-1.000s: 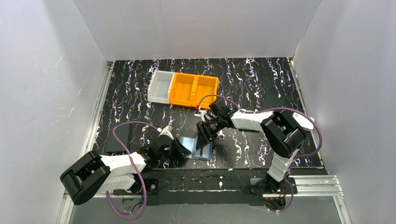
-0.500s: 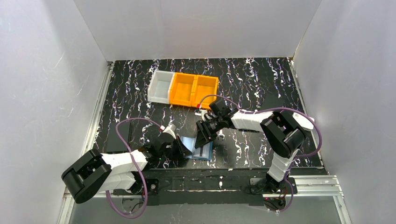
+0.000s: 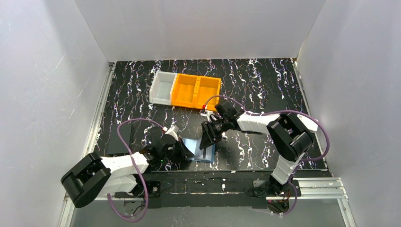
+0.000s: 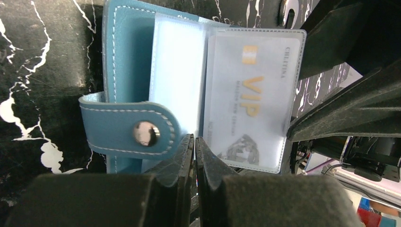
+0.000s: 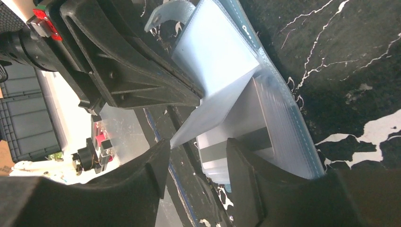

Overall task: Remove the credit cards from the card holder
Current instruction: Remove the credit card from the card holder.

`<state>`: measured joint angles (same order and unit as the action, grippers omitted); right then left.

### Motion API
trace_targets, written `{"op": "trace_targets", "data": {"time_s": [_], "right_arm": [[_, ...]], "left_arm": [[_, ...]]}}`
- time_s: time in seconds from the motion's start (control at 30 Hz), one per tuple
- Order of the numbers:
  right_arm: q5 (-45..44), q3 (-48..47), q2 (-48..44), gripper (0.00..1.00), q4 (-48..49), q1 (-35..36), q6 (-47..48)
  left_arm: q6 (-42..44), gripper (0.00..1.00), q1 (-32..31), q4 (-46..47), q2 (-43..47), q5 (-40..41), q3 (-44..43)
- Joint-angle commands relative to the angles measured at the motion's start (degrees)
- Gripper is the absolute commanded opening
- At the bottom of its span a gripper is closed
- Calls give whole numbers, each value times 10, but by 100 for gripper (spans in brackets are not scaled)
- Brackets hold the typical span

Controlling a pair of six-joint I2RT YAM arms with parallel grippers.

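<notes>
Near the front edge of the black marbled bench (image 3: 255,80), the left fingers (image 4: 182,163) are pressed together at the near edge of the open blue folding leather card holder (image 4: 127,71). A pale plastic card (image 4: 250,94) marked VIP sits in its clear pocket. The right fingers (image 5: 142,179) stand apart over the pockets. Well beyond are orange plastic bins (image 3: 196,91).

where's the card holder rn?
Top view: the card holder lies open on the black table near the front edge, mid-width, between the grippers; left gripper pinches its left side, right gripper is open over its right.
</notes>
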<state>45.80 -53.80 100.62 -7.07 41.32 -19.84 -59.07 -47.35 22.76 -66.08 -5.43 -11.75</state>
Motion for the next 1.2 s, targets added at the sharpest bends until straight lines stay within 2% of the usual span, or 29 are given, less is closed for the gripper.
{"op": "trace_targets", "data": {"time_s": [0.0,0.33,0.53,0.63,0.7,0.8,1.0,1.17], "right_arm": [[9,11,-27,59,20,-6,-7],[37,10,-10,61,42,-6,-23],[31,6,1,49,41,-6,-27],[22,0,8,47,31,-6,-23],[25,0,6,50,31,-6,-21],[29,4,-5,62,34,-6,-20],[18,12,-13,62,31,-6,-13],[21,8,-5,63,29,-6,-12]], "left_arm": [[17,6,1,-20,19,-2,-9],[22,6,-7,-9,-12,-12,-28],[21,6,-13,1,-24,-12,-32],[21,6,-15,3,-21,-12,-34],[21,7,-16,3,-13,-10,-32],[18,7,-16,3,8,0,-23],[12,7,-17,2,45,12,-5],[11,7,-16,3,35,7,-11]]}}
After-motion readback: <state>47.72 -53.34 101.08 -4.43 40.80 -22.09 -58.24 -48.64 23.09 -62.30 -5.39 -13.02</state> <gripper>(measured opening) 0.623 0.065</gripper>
